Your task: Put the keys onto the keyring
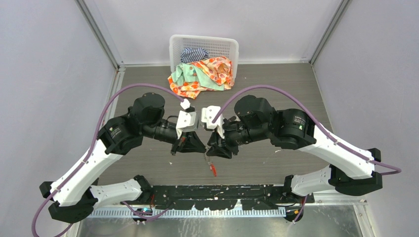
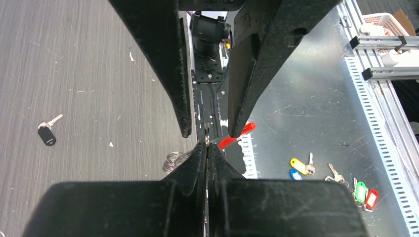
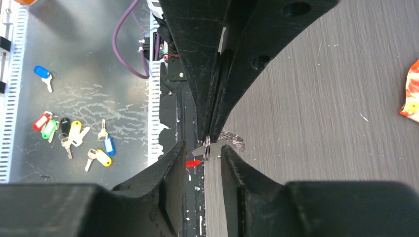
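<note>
Left pincer (image 2: 206, 144) is clamped shut on keyring (image 2: 173, 161); right pincer (image 3: 203, 147) is held half-open around it.
Light, stiff, slippery ring: judged best gripped at the rim.

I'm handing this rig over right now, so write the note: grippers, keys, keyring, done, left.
Left gripper: shut on the keyring, held off the table.
Right gripper: jaws apart, straddling the ring, no clear grip.
Black-headed key: loose on the table, not strung.
Red piece dangles below the ring; tag or key, cannot tell.
Done: ring picked up. Left: thread the keys.
</note>
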{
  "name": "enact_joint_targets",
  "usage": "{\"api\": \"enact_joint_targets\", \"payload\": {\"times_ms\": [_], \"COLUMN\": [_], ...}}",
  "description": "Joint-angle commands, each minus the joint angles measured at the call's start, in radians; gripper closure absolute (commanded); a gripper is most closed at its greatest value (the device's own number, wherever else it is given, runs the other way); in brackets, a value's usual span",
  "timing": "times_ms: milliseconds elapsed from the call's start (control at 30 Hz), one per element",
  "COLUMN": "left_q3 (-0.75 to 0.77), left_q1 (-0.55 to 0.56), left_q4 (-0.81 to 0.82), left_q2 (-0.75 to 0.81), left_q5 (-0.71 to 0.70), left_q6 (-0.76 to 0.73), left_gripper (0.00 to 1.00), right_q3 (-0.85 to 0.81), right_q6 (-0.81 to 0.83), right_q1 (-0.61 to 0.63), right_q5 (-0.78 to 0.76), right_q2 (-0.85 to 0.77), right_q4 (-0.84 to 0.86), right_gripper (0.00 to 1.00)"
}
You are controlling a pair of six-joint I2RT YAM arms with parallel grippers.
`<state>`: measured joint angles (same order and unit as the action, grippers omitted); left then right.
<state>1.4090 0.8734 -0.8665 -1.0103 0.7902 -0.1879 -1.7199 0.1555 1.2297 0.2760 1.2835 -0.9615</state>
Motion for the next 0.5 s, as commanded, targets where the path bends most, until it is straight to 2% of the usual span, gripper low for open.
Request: {"api": "enact_joint_targets", "payload": {"times_ms": [0,167,467], "left_q3": [0.045,0.043,0.049], "left_q1": [0.004,0.004,0.004], "left_q4": [0.028,0.027,0.047], "left_q2": [0.013,0.016,0.019], "left_q5": [0.041,0.051,0.059], "left_q6": [0.004,0.004,0.011], "left_gripper": [1.00,1.00,1.00], "right_q3": [-0.042,-0.035,0.107], "right_q6": [0.010,0.018,-0.024], "right_q1": [0.004,0.004,0.004], "right_q5": [0.026,0.023,0.007], "right_q2": [0.004,0.002,-0.092], "right_q4": [0.011,0.032,0.198], "right_gripper": [0.68,0.98,0.99]}}
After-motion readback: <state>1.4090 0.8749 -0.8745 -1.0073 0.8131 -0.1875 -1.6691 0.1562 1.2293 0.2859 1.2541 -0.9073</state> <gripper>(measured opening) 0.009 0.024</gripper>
